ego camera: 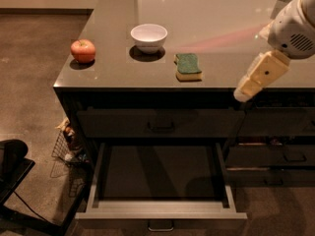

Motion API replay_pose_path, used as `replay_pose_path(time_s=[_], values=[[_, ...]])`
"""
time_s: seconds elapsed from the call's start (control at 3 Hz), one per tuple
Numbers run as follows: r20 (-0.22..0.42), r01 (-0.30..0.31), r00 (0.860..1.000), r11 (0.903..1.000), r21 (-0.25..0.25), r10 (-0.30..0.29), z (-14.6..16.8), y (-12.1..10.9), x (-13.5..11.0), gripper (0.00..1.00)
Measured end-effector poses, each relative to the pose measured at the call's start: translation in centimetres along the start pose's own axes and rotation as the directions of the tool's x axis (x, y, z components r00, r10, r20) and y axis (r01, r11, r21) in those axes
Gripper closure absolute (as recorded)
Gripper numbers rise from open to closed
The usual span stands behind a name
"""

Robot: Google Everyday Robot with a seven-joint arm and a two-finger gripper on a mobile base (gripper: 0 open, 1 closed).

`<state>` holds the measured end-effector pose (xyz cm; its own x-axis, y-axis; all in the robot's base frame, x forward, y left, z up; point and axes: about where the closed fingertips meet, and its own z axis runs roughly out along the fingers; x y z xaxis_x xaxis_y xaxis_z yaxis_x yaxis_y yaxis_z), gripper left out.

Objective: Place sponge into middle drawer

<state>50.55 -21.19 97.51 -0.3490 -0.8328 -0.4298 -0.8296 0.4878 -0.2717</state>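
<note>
Sponge [188, 66] on countertop [221, 14], middle drawer [160, 209] open, fingers [261, 75] far right

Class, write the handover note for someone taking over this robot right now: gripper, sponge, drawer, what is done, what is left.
The gripper hangs off the front right of the dark countertop, apart from the sponge.
The small rectangular green-topped, yellow-foam sponge lies on the countertop near its front edge, right of the round white bowl.
The wide, shallow, grey-sided middle drawer is pulled open.
Done: drawer open.
Left: grasp sponge, place it in drawer.
</note>
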Motion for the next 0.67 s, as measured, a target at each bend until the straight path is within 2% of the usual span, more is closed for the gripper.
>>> replay_pose_path(time_s=[0.33,0.67], values=[[0.047,-0.149,0.988,0.9847,0.09,0.146,2.8,-3.1,-1.8,0.0],[0.063,-0.272,0.962,0.9428,0.193,0.265,5.8,-6.6,-4.4,0.0]])
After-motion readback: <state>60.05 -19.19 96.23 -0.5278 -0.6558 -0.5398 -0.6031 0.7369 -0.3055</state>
